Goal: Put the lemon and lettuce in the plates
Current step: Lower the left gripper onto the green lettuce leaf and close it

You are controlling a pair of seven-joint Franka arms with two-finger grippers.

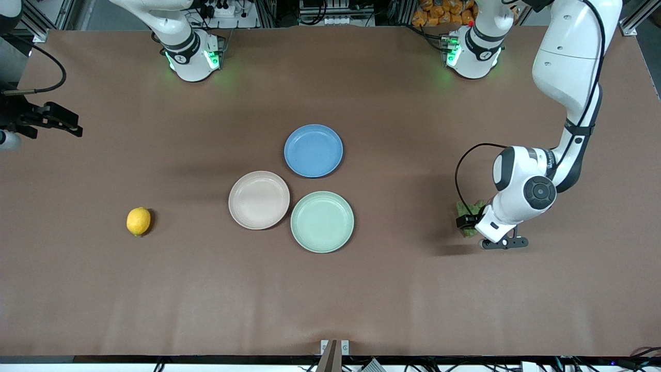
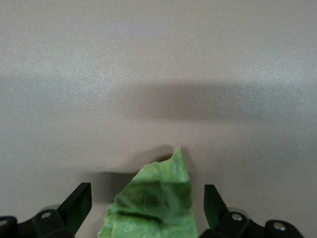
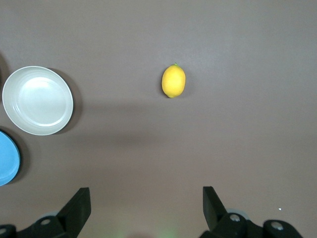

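Left tool [image 2: 147,198] is straddling the lettuce [image 2: 151,206] with fingers wide, near the left arm's end of the counter [image 1: 413,299]; closing and lifting comes next. Right tool [image 3: 146,203] is waiting, wide, while the lemon [image 1: 138,221] is lying near the right arm's end, plates [image 1: 258,200] mid-counter.

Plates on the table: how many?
3, clustered mid-table: blue plate farthest from the front camera, beige-pink plate toward the right arm's end, mint green plate nearest.
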